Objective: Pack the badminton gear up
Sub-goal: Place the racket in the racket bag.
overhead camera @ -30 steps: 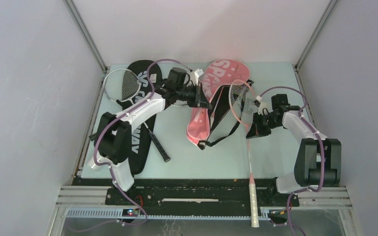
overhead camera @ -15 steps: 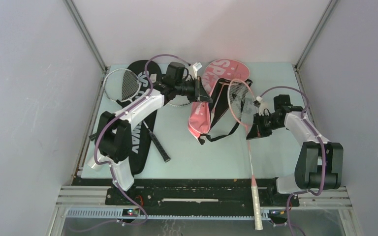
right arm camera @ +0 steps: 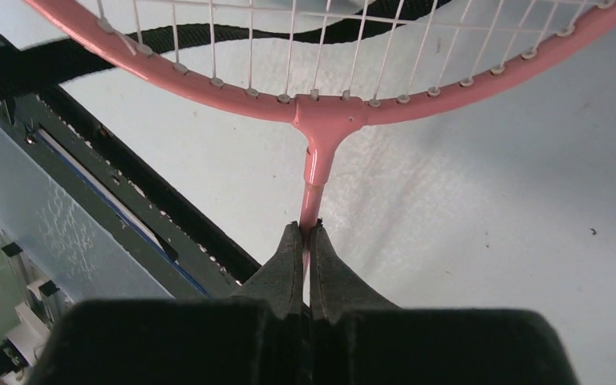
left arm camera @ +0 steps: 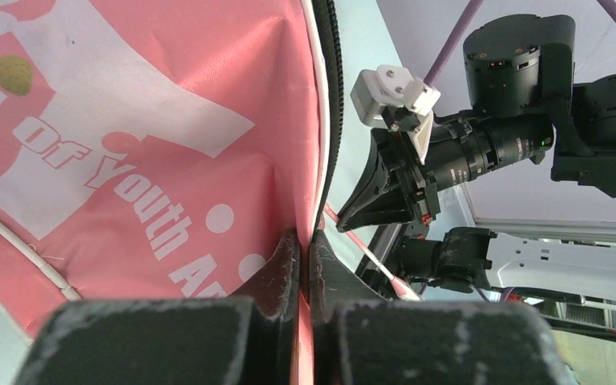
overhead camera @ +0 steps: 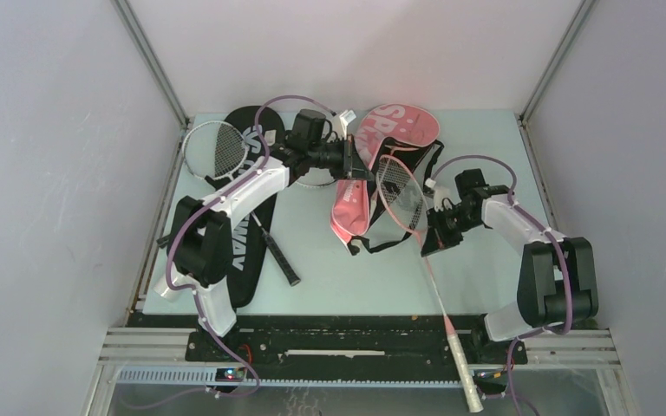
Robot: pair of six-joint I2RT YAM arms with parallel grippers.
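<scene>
Pinching left pincer (left arm camera: 305,250) on pink cover (left arm camera: 128,120) edge, racket (right arm camera: 318,120) alongside.

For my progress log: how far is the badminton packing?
Done: nothing looks packed. In hand: left gripper pinches the pink cover; right gripper holds the pink racket by its shaft, head at the cover's opening. Left: white racket lies outside, across the black cover.

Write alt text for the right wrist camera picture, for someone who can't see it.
Two black jaws, closed, pinch the thin shaft of a pink racket just below its strung head, which spans the top. Beneath lies a pale table, with a black strap at upper left.
</scene>
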